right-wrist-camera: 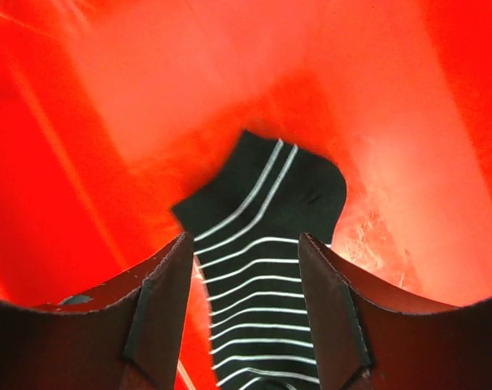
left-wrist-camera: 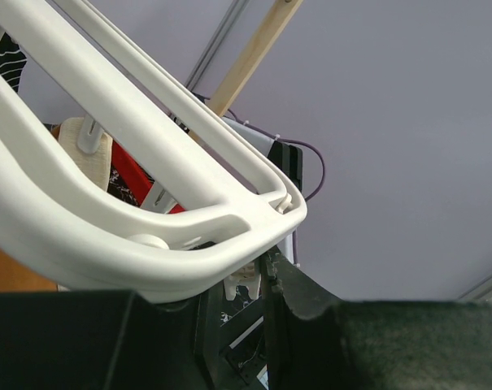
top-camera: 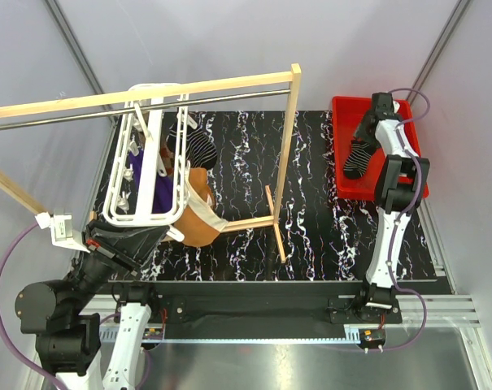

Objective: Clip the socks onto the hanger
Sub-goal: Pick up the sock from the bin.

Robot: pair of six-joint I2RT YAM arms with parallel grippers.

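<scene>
The white hanger hangs from a metal rod at the left. Clipped to it are a black striped sock, an orange-brown sock and a purple sock. My left gripper is at the hanger's near corner. Its jaws stand close together on the hanger's frame. Another black striped sock lies in the red bin at the right. My right gripper hangs open over this sock, one finger on each side of it.
A wooden frame carries the metal rod across the back left. Its foot lies on the black marbled mat. The red bin's walls close in around my right gripper.
</scene>
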